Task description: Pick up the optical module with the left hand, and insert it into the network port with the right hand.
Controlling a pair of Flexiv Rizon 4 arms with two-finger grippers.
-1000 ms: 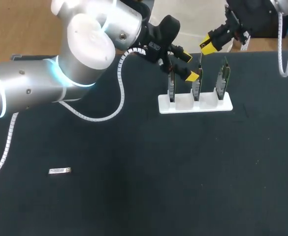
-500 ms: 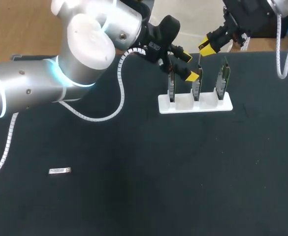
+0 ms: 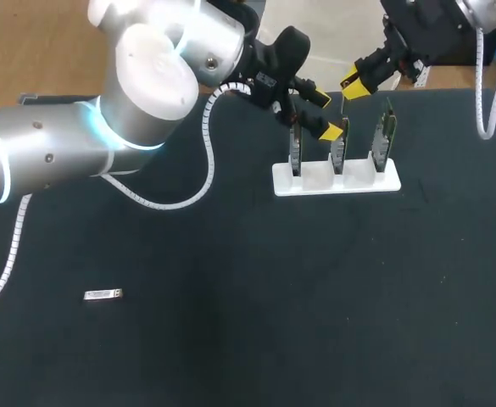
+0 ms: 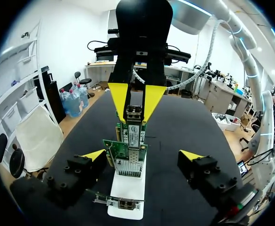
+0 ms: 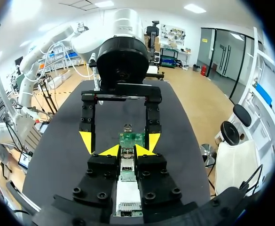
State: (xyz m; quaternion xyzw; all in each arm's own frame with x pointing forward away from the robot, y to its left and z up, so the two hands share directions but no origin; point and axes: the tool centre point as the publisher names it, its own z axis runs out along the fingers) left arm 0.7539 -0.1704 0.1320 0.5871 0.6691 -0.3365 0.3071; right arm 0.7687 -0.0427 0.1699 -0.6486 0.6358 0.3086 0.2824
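A: The optical module point(image 4: 134, 113) is gripped between the right jaws, which are drawn narrow onto it from two sides, right over the middle network card point(image 3: 339, 146)!

B: And the left jaws are seen spread wide with nothing held, one fingertip point(image 4: 94, 155) to each side of the card row in the white holder point(image 3: 315, 188).

A: Three cards are stood upright in that holder, at the far side of the dark counter point(image 3: 315, 297).

B: Whether the module is touching that card's port cannot be told.

A: A second module point(image 3: 103, 294) is seen lying flat on the counter, well apart from the holder, on the side of the left arm point(image 3: 52, 153).
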